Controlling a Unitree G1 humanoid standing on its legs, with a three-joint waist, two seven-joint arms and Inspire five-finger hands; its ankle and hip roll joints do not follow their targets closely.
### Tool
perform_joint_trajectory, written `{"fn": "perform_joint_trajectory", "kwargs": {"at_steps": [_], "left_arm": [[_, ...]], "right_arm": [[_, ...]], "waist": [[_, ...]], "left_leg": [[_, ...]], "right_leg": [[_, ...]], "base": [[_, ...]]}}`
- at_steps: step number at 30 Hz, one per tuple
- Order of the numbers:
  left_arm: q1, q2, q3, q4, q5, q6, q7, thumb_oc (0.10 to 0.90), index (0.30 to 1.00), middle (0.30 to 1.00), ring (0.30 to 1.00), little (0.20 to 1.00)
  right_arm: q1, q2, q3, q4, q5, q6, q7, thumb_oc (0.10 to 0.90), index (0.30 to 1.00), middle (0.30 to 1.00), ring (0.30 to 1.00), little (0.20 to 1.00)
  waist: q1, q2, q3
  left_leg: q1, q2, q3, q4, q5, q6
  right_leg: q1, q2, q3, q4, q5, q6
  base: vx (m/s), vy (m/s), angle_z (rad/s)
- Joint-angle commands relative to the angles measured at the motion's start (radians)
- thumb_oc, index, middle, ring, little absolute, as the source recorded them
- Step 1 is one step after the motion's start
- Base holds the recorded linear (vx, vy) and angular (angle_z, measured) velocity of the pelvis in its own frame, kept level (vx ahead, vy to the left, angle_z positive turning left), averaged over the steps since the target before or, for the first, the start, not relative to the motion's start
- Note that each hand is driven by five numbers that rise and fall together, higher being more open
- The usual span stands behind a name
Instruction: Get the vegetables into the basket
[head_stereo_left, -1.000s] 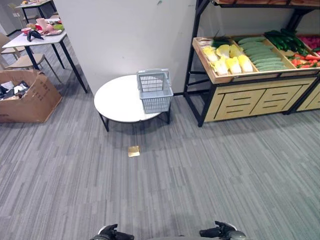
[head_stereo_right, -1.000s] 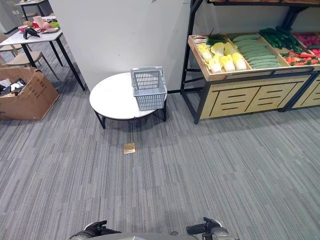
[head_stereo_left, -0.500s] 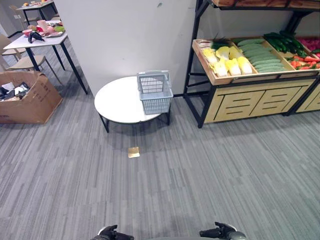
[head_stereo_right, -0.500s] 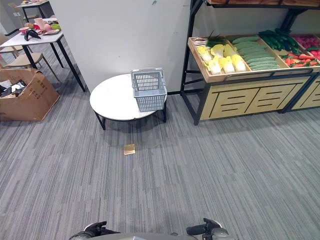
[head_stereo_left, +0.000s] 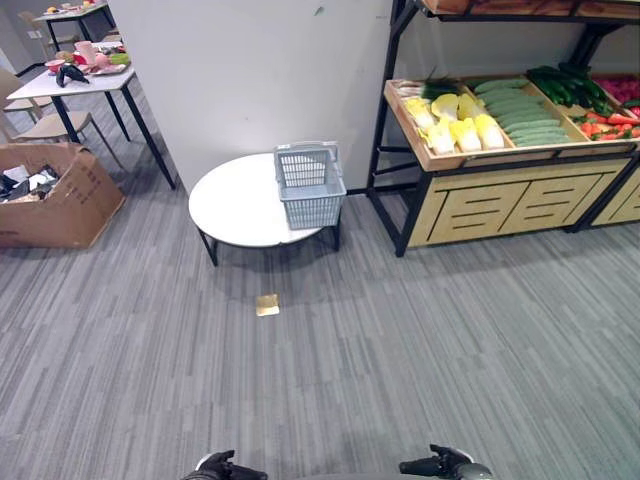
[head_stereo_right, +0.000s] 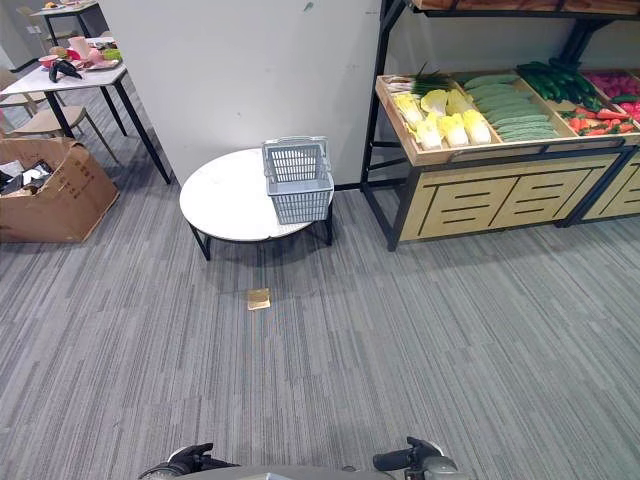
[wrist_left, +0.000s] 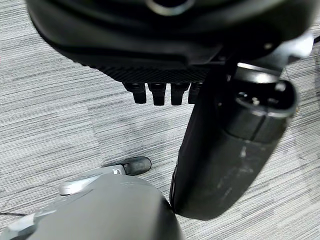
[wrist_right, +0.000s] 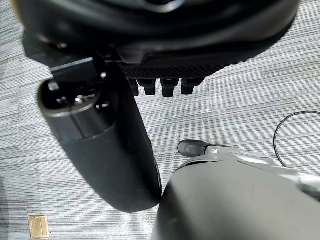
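Observation:
A grey plastic basket (head_stereo_left: 310, 184) stands empty on the right part of a low round white table (head_stereo_left: 235, 208), some way ahead of me. To its right, a wooden produce shelf (head_stereo_left: 500, 195) holds yellow-white cabbages (head_stereo_left: 457, 125), pale green cucumbers (head_stereo_left: 520, 110), darker cucumbers (head_stereo_left: 563, 80) and red vegetables (head_stereo_left: 605, 122). My left hand (head_stereo_left: 226, 467) and right hand (head_stereo_left: 436, 464) hang low by my body, far from the basket and shelf. In the wrist views, the left hand (wrist_left: 165, 60) and the right hand (wrist_right: 160, 55) have relaxed fingers and hold nothing over the grey carpet.
A white pillar (head_stereo_left: 250, 70) rises behind the round table. At the far left are a cardboard box (head_stereo_left: 60, 200), a chair (head_stereo_left: 40, 122) and a white table (head_stereo_left: 70, 82) with small items. A small yellow square (head_stereo_left: 267, 304) lies on the carpet in front of the round table.
The whole picture has shifted slightly, so the camera has moved a little. The basket, the vegetables and both hands stay as they were.

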Motion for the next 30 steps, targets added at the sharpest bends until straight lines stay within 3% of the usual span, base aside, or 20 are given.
{"fn": "perform_joint_trajectory", "kwargs": {"at_steps": [1,14,21,26,29,30], "left_arm": [[0.01,-0.02,-0.031,0.089,0.006,0.028,-0.003,0.9,1.0,1.0,1.0,1.0],[-0.009,-0.014,-0.031,0.074,-0.018,0.02,-0.002,0.9,1.0,1.0,1.0,1.0],[-0.023,-0.003,-0.031,0.064,-0.025,0.017,-0.006,0.9,1.0,1.0,1.0,1.0],[-0.015,0.001,-0.027,0.053,-0.034,0.017,-0.017,0.9,1.0,1.0,1.0,1.0],[-0.013,0.003,-0.028,0.051,-0.036,0.016,-0.02,0.9,1.0,1.0,1.0,1.0],[-0.012,0.005,-0.027,0.053,-0.037,0.015,-0.021,0.9,1.0,1.0,1.0,1.0]], "right_arm": [[0.007,-0.012,0.033,0.071,-0.008,0.017,0.001,0.9,1.0,1.0,1.0,1.0],[-0.017,-0.02,0.025,0.063,0.005,0.017,0.002,0.9,1.0,1.0,1.0,1.0],[-0.021,-0.032,-0.001,0.061,0.03,0.014,0.0,0.9,1.0,1.0,1.0,1.0],[-0.007,-0.041,-0.016,0.048,0.041,0.01,0.001,0.9,1.0,1.0,1.0,1.0],[0.002,-0.044,-0.022,0.046,0.046,0.009,0.002,0.9,1.0,1.0,1.0,1.0],[0.012,-0.046,-0.031,0.047,0.051,0.008,0.005,0.9,1.0,1.0,1.0,1.0]], "waist": [[0.015,-0.024,0.041],[0.023,-0.026,0.058],[0.016,-0.022,0.081],[0.002,0.0,0.126],[-0.004,0.003,0.131],[-0.017,-0.004,0.13]], "left_leg": [[0.001,0.037,0.064,0.003,-0.057,-0.061],[-0.032,0.021,0.06,0.003,-0.058,-0.027],[-0.043,0.002,0.053,0.003,-0.063,0.006],[-0.02,-0.003,0.036,0.014,-0.074,0.04],[-0.006,-0.005,0.019,0.011,-0.083,0.037],[0.024,-0.011,-0.004,0.003,-0.102,0.031]], "right_leg": [[0.024,-0.106,-0.026,0.007,-0.04,0.138],[-0.048,-0.123,-0.002,0.091,-0.055,0.144],[-0.137,-0.145,0.002,0.261,-0.077,0.158],[-0.284,-0.161,0.036,0.549,0.035,0.16],[-0.326,-0.16,0.035,0.56,0.036,0.154],[-0.37,-0.148,0.031,0.473,0.044,0.147]], "base": [[0.0,0.0,0.0],[0.0,0.039,-0.04],[0.01,0.099,-0.03],[0.04,0.131,-0.05],[0.14,0.019,0.16],[0.29,-0.044,0.35]]}}
